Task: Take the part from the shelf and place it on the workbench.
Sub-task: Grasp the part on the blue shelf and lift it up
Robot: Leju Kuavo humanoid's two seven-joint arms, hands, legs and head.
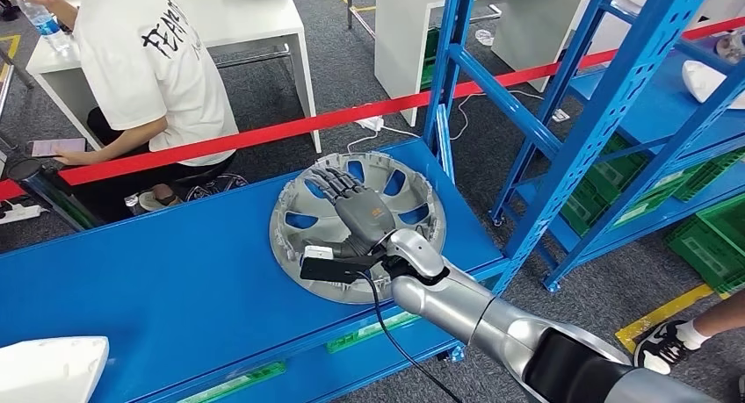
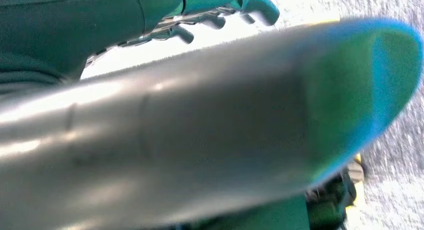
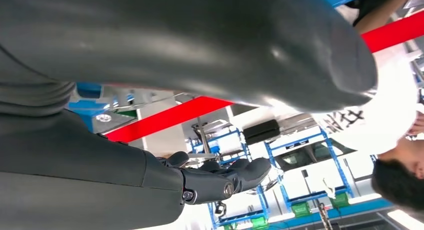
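- Head view: part (image 1: 303,223), a round grey plastic wheel cover with oval cut-outs and a ribbed rim, lies flat on the smooth blue shelf (image 1: 176,271), toward its right end, just left of the blue steel post (image 1: 606,113). Right hand (image 1: 356,212) hovers above it, fingers spread flat, gripping nothing. Judged step: part not yet taken from the shelf; next, grasp the cover. A seated person (image 1: 149,61) is beyond the red tape (image 1: 264,135).
- Left wrist view: left hand (image 2: 210,14), fingers nearly straight, blurred; grip cannot be told.
- Right wrist view: thumb and dark fingers (image 3: 240,172) apart, nothing between them.
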